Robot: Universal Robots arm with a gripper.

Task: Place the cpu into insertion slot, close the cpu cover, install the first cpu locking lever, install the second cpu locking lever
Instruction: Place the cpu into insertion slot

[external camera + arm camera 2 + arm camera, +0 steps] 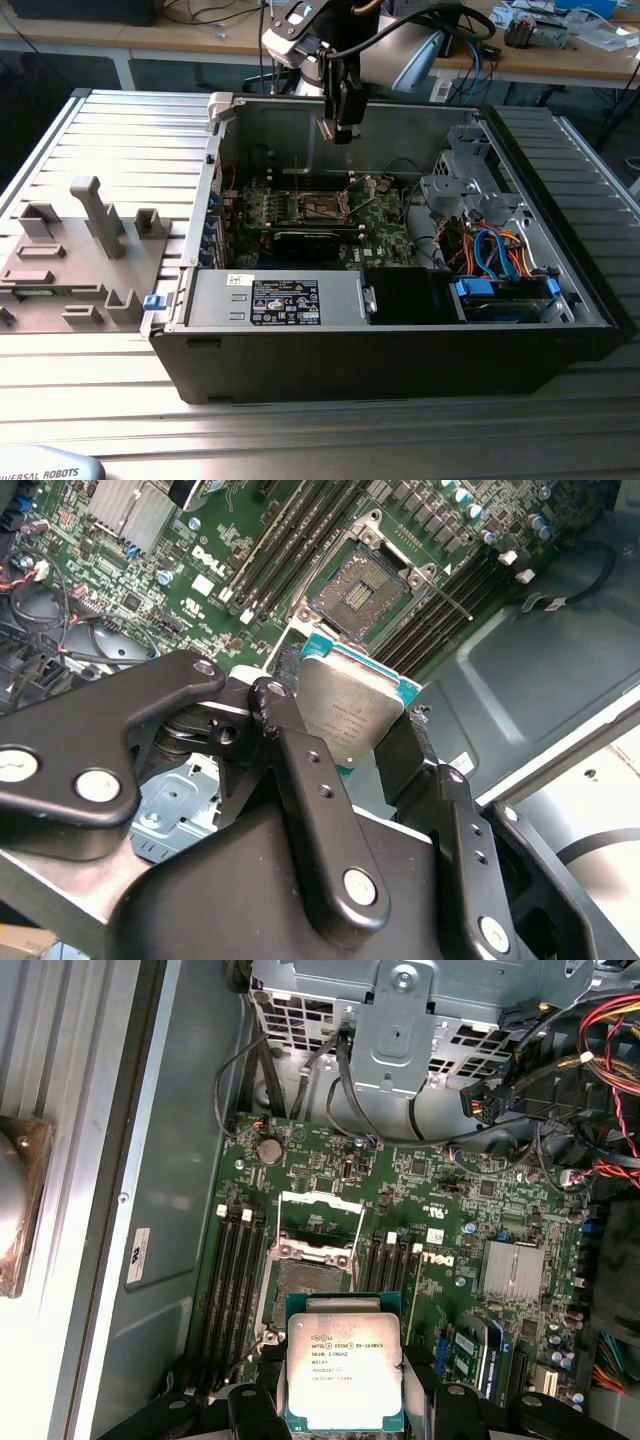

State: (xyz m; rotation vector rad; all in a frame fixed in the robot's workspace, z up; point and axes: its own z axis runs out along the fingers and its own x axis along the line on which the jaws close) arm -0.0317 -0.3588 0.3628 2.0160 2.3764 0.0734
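Tool [338,131] grips the cpu [345,1375] above the insertion slot [300,1285], cpu cover [320,1196] open; good seating likely needs level, edge-aligned, forceless descent.

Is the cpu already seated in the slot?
No, in the first wrist view the gripper holds the cpu between its fingers, apart from the slot, which lies bare.
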